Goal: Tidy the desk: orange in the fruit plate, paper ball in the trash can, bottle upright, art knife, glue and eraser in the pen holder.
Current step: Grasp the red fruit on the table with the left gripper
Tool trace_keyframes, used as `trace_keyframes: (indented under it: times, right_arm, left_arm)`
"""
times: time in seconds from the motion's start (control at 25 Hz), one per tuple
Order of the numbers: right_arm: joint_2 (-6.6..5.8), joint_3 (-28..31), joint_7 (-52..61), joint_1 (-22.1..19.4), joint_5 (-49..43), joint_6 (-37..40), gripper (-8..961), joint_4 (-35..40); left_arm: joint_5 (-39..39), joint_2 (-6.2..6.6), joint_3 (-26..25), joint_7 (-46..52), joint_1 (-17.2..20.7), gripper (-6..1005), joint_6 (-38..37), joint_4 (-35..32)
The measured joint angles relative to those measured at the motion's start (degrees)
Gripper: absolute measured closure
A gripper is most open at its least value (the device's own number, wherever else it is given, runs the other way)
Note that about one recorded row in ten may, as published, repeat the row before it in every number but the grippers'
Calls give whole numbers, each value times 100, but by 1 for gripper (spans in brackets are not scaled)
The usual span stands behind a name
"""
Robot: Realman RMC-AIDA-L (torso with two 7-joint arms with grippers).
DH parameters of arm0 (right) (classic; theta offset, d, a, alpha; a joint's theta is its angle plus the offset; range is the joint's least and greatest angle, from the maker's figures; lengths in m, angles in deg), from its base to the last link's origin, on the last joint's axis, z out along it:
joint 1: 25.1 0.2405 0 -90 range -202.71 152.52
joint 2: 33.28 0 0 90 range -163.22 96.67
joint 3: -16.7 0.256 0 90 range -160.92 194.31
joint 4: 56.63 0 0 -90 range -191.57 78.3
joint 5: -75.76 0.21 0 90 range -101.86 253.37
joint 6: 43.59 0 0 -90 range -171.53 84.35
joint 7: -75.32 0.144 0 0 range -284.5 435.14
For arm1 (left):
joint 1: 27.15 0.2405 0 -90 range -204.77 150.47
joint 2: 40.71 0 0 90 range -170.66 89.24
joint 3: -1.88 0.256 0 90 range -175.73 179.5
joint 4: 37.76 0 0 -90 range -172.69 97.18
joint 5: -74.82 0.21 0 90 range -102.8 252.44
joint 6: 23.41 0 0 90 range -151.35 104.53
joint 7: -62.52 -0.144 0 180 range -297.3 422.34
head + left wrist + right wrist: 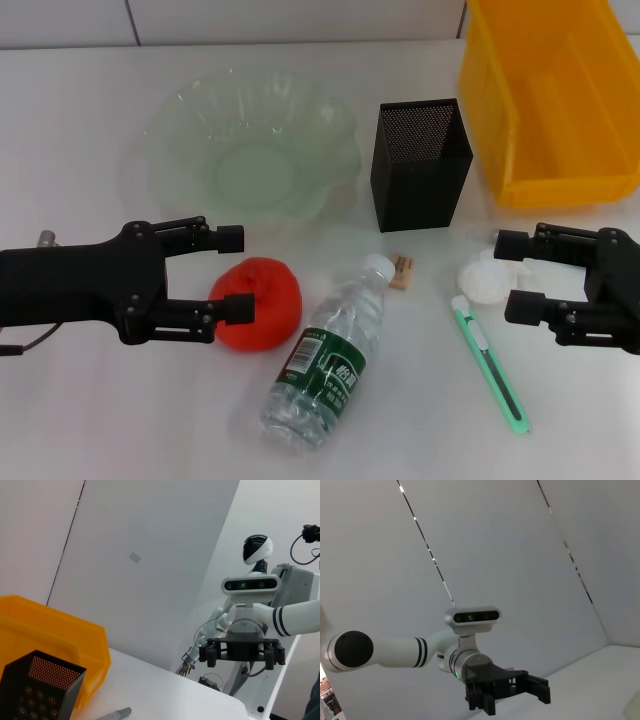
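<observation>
- The white desk (80,130) carries everything; a yellow bin (555,95) sits at its far right corner, cut off by the frame edge (it may be the trash can, though nothing marks it so).
- The pale green fruit plate (250,150) stands at the far left-centre, with nothing in it.
- The left gripper (236,273) reaches in from the left well above the desk, jaws apart; in view, its nearer finger (225,309) overlaps the side of the orange, while the farther finger lies just in front of the plate's rim.
- The right gripper (518,271) comes in from the right, jaws apart, with the paper ball below them, seen partly between the fingertips.
- The bottle (330,360) lies on its side in the near centre, cap pointing away toward the pen holder, just right of the orange.
- The black mesh pen holder (420,165) stands upright between the plate and the bin.
- The orange (262,305) (reddish in colour) rests on the desk, well short of the plate.
- The green art knife (490,365) lies flat right of the bottle, its far end near the paper ball.
- The paper ball (485,280) sits on the desk, its right edge hidden by the upper finger.
- A small tan object (402,271) lies beside the bottle cap; whether it is the eraser or the glue is too small to tell.
</observation>
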Motion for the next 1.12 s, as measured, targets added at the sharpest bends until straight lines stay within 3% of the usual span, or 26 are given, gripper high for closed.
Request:
trace_keyframes:
  times: [0.76,0.92,1.12]
  right_arm:
    - [0,47,6,-46,5,20,211,0]
    - [0,116,7,-87,21,9,210,4]
    - [-4,780,-38,-246,31,-2,210,8]
  left_arm:
    - [-1,1,0,39,-14,179,2,-6]
    - [233,-37,72,579,-60,189,-8,-676]
    - [847,-179,73,1097,-287,202,52,-1319]
